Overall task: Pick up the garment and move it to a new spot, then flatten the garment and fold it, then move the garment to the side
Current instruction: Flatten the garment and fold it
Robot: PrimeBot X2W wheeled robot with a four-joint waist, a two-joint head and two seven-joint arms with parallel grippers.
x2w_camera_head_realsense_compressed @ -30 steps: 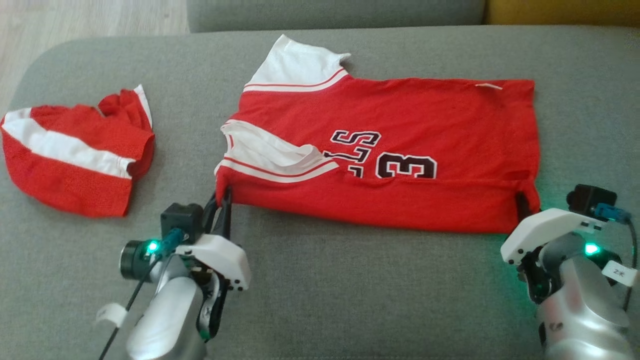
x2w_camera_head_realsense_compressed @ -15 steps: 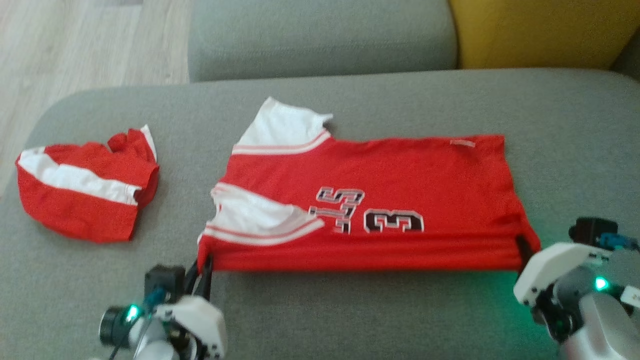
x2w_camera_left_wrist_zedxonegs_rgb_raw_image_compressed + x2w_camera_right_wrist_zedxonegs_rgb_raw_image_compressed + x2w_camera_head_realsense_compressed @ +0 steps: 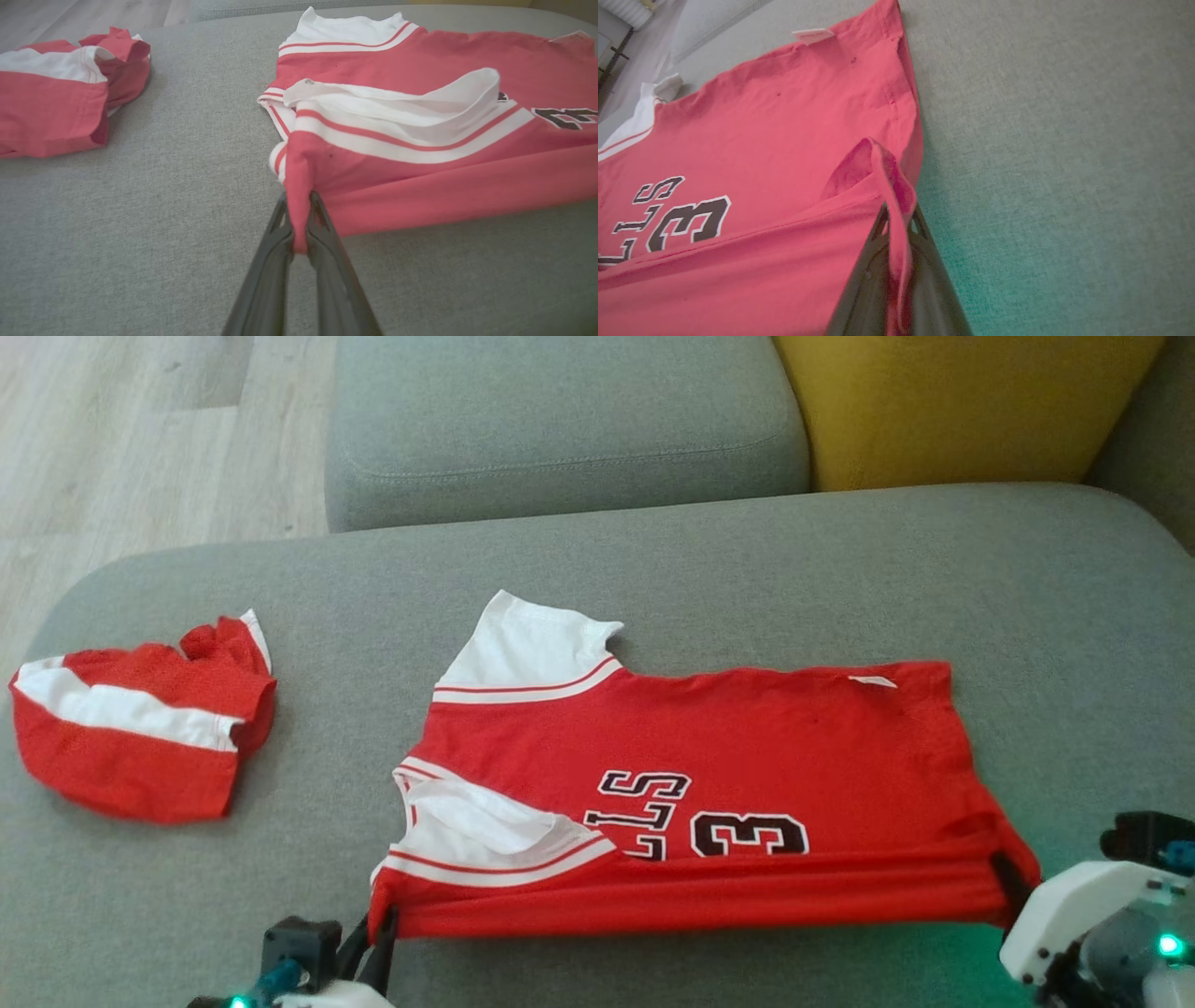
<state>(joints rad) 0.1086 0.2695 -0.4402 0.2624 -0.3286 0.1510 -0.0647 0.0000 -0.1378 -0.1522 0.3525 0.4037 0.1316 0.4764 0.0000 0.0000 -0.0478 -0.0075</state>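
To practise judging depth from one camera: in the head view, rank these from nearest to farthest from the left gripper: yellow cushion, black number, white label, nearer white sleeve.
1. Nearer white sleeve, just beyond the left gripper, which pinches the jersey's near corner.
2. Black number, mid-jersey, rightward.
3. White label, far right corner.
4. Yellow cushion, farthest back, upper right.

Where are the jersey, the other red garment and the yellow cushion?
jersey [image 3: 747, 737]: head view, red body above the lettering.
other red garment [image 3: 121, 779]: head view, lower red panel.
yellow cushion [image 3: 952, 411]: head view, front face.
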